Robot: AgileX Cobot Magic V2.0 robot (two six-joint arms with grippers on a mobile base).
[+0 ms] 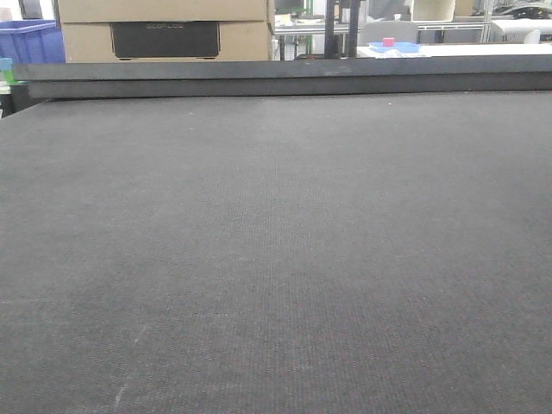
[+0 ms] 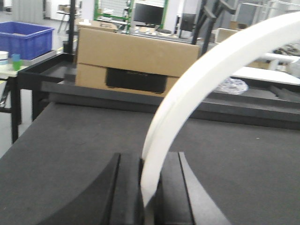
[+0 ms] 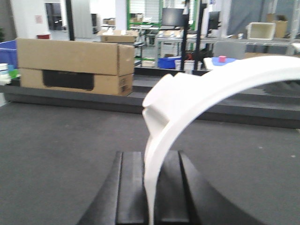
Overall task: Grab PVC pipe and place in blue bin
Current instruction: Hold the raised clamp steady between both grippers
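Clamping on the PVC pipe, the left tool has both dark fingers closed against the lower end of the white arc. The arc rises from between them and sweeps up to the right, off the desk.

Right tool: likewise clenched, on a white arched piece with a stepped ridge on its outer curve. It is lifted in the same way. Cannot tell whether the two views show one piece or two.

Surroundings: dark textured mat covers the desk. A raised dark rail runs along the far edge. Behind the rail stands a cardboard box with a black panel in its lower front. The panel bears faint lettering, not legible.

Containers: blue bin on a side stand beyond the desk's far left corner, well apart from both tools. Its contents are hidden by its wall. A green cup stands just beside it. Farther back to the right, a shallow blue tray carries a small pink block.
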